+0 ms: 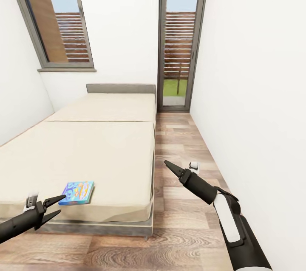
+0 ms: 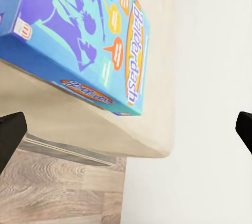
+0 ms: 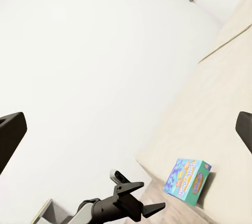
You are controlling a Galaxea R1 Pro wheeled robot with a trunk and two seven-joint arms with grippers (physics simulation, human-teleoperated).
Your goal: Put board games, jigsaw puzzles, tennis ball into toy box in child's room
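Jaws of both grippers spread, empty; blue "Balderdash" board game flat on bed.

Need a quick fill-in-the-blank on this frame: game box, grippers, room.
1. The blue board game lies on the ____.
2. The left gripper, just short of the box, has its jaws ____.
3. The right gripper hangs over the wood-plank ____.
4. The title printed on the box reads ____.

Missing words: bed; open; floor; Balderdash
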